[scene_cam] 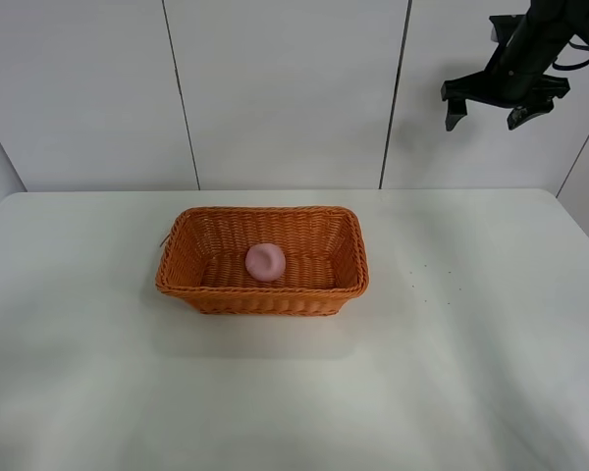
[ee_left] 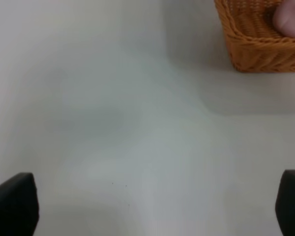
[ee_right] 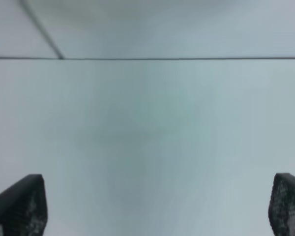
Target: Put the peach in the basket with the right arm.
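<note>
The left gripper (ee_left: 152, 209) hangs over the bare white table (scene_cam: 471, 383). Its fingers are spread wide with nothing between them, and one corner of the basket (scene_cam: 265, 299) shows in its camera. The basket sits mid-table, a little left of centre. The peach (scene_cam: 265, 263) lies inside on its floor, about in the middle. At far right the right arm (scene_cam: 535, 34) is high up before the wall (scene_cam: 285, 88), and the right gripper (scene_cam: 483, 118) is wide and empty.
</note>
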You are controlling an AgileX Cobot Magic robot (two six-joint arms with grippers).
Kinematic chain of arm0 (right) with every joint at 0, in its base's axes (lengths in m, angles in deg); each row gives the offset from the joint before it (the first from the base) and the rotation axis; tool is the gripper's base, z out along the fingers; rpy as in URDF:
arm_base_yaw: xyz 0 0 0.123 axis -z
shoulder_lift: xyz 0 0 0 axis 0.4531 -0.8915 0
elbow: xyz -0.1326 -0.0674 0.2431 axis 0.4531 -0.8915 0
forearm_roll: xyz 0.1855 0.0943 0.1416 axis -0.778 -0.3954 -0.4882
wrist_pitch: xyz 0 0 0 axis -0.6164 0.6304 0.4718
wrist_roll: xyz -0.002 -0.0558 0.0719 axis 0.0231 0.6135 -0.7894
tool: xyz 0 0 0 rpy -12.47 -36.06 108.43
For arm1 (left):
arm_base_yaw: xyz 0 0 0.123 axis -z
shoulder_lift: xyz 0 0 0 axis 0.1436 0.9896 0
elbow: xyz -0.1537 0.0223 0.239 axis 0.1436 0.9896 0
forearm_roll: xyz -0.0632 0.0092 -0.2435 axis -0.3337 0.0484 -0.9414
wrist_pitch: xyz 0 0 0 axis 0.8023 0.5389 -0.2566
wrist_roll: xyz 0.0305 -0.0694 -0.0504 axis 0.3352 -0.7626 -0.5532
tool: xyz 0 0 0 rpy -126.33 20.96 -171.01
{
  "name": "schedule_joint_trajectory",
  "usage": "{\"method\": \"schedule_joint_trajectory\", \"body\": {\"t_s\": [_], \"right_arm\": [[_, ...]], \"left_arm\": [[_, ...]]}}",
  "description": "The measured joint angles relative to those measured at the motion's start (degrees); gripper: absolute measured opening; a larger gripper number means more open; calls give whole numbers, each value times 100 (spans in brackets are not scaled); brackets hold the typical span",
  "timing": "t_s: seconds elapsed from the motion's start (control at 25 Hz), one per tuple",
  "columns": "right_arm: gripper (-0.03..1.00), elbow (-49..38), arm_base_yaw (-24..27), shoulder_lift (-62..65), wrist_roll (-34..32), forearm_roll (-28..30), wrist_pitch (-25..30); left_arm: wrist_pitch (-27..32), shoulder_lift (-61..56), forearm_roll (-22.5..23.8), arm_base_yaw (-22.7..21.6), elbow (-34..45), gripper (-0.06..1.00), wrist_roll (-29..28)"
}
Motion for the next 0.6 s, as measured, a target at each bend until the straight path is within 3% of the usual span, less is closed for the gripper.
{"method": "schedule_joint_trajectory", "body": {"t_s": [0.28, 0.6], "right_arm": [[70, -382, 22, 289, 0, -5, 0], [70, -2153, 22, 1672, 0, -5, -4]], "left_arm": [[0, 0, 0, 0, 0, 99, 0], [0, 0, 0, 0, 0, 99, 0]]}}
